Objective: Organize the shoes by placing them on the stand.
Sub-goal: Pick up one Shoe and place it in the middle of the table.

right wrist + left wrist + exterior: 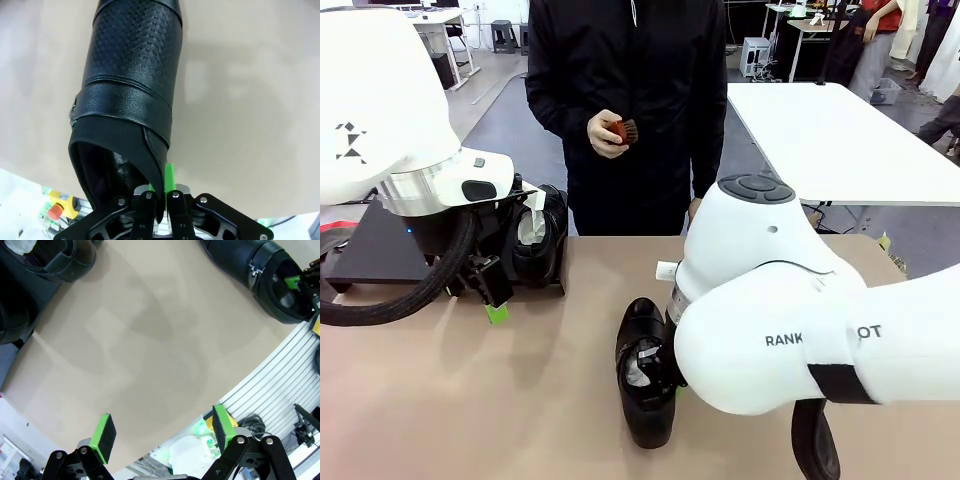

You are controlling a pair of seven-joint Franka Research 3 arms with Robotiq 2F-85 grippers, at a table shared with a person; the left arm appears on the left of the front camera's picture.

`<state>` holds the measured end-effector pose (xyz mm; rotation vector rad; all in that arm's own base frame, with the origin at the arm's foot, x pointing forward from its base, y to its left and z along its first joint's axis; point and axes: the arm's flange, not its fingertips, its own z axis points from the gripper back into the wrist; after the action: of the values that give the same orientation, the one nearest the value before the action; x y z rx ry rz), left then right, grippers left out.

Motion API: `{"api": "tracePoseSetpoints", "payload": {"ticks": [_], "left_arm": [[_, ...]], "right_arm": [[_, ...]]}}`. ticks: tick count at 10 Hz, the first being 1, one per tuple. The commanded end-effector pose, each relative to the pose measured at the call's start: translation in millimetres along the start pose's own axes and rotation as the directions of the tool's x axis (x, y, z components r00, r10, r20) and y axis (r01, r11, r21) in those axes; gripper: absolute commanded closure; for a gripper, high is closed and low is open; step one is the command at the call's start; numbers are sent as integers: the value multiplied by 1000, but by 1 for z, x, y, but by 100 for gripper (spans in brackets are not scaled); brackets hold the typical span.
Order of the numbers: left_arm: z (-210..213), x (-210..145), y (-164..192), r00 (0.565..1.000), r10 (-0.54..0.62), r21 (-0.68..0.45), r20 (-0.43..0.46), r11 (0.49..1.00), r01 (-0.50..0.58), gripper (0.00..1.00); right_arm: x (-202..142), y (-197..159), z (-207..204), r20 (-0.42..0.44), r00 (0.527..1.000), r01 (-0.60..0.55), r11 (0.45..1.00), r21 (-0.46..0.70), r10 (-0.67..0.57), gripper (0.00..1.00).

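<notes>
Not much to read here: the right arm (790, 335) has black letters "RANK" on its white shell, then "OT" further right, the rest unreadable. The left arm (380, 100) has just a small black triangle logo.

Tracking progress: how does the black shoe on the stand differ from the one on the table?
Place: the glossy black shoe with white stuffing sits on the matte black stand; the other black shoe lies on the tan table. Grip: the right gripper is shut on the table shoe's opening rim; the stand shoe is free. Both are glossy black.
</notes>
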<state>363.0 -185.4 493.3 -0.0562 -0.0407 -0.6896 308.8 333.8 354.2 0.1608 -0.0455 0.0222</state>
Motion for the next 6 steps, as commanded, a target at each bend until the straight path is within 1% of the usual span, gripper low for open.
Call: {"api": "tracePoseSetpoints", "payload": {"ticks": [1, 2, 3, 6], "left_arm": [[1, -3, 2, 1000, -10, 3, 0, 1000, 10, 0], [1, -3, 2, 1000, -10, 3, 0, 1000, 10, 0], [1, -3, 2, 1000, -10, 3, 0, 1000, 10, 0], [1, -3, 2, 1000, -10, 3, 0, 1000, 10, 0]], "right_arm": [[6, 1, -4, -5, 999, -39, 999, 4, 39, 100], [8, 1, -11, -37, 998, -50, 999, 8, 51, 100], [9, 1, -13, -55, 997, -50, 999, 15, 50, 85], [9, -1, -11, -44, 998, -44, 999, 4, 44, 29]]}}
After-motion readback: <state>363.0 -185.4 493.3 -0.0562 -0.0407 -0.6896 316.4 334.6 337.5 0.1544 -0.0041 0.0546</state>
